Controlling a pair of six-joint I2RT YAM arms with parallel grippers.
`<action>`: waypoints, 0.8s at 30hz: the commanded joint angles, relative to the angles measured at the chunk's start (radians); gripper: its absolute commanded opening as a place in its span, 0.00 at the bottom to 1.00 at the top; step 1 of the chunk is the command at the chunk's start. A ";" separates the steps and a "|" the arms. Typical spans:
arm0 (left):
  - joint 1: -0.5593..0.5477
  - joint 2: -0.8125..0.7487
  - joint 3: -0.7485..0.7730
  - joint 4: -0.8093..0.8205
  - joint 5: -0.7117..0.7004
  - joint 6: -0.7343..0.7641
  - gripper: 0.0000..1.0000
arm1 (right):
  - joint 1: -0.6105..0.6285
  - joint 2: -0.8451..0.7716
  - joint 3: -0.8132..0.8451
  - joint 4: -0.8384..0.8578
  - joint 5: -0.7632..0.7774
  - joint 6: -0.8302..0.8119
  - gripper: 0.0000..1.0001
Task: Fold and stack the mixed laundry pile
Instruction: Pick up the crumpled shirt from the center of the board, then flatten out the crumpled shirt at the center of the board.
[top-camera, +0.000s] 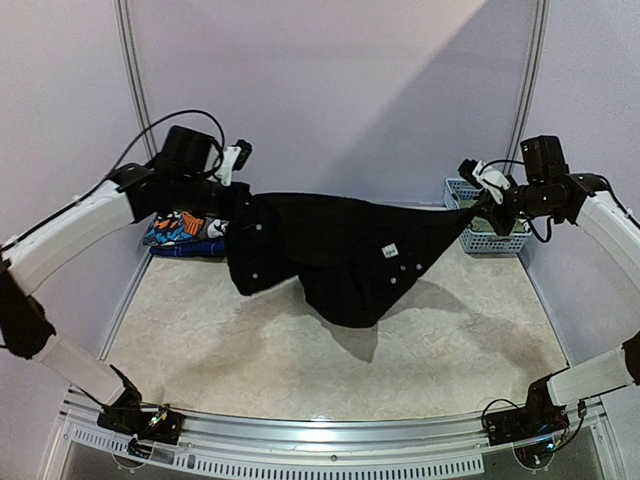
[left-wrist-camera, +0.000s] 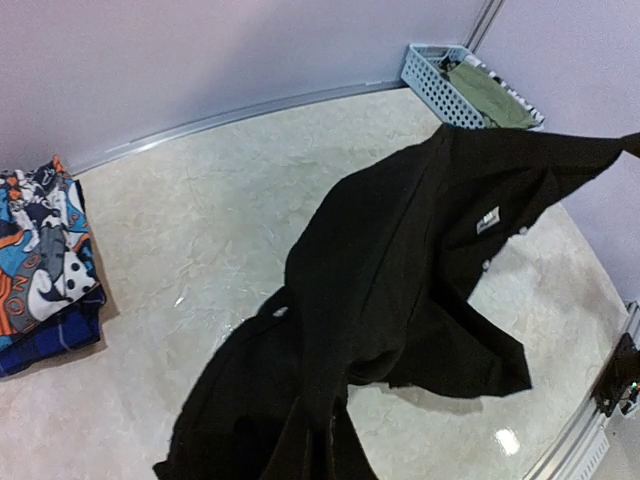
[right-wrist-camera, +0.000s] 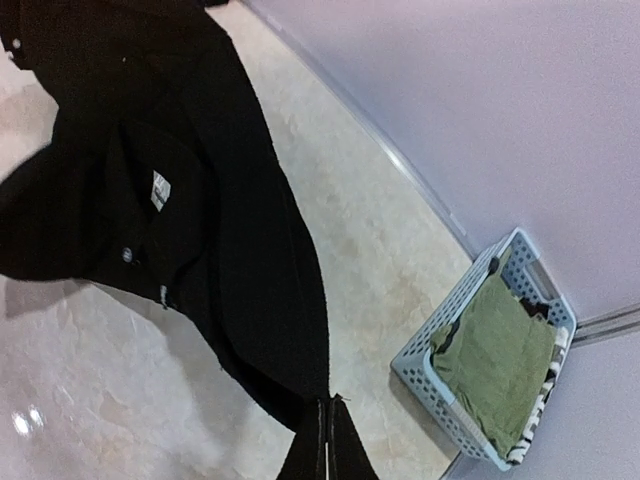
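Left gripper (top-camera: 233, 198) and right gripper (top-camera: 487, 203) are each clenched on opposite ends of a black snap-fastened fabric garment (top-camera: 340, 250), which hangs sagging above the pale marbled table (top-camera: 300, 370). A folded orange-blue-white print cloth (top-camera: 180, 230) lies at far left. An olive-green T-shirt (right-wrist-camera: 495, 360) sits in the light-blue plastic lattice basket (right-wrist-camera: 455, 295).

No legible text anywhere, only a small white tag (left-wrist-camera: 487, 220) on the black garment (left-wrist-camera: 380, 300), its print illegible

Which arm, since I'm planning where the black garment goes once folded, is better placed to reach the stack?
Probably the left: the left claw grips the black garment right beside the folded stack; the right claw holds the other end across the table, by the basket.
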 joint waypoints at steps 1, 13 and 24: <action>-0.003 -0.210 -0.082 -0.107 -0.059 -0.010 0.00 | -0.006 -0.094 0.053 0.039 -0.118 0.115 0.00; -0.035 -0.569 -0.096 -0.191 0.002 -0.009 0.00 | -0.006 -0.166 0.257 -0.366 -0.387 -0.033 0.00; 0.087 0.065 0.221 -0.137 -0.334 0.111 0.00 | -0.007 0.104 0.285 -0.039 -0.045 0.116 0.00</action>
